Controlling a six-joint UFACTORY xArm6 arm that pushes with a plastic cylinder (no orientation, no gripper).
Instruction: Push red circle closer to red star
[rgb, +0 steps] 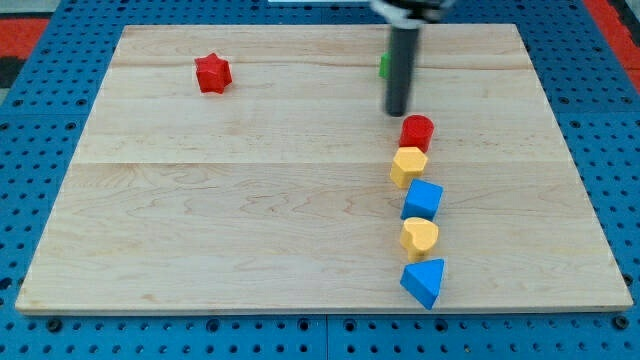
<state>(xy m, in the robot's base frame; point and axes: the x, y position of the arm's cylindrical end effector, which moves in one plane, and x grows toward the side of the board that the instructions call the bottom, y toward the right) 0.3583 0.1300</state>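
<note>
The red circle (417, 132) lies right of the board's middle, at the head of a column of blocks. The red star (212, 74) lies near the view's top left, far from the circle. My tip (398, 112) ends just above and to the left of the red circle, very close to it; I cannot tell whether it touches. The rod rises from there to the view's top edge.
A green block (383, 66) is mostly hidden behind the rod. Below the red circle run a yellow block (408, 165), a blue block (422, 200), a yellow heart (419, 238) and a blue block (424, 282). The wooden board (250, 220) sits on a blue pegboard.
</note>
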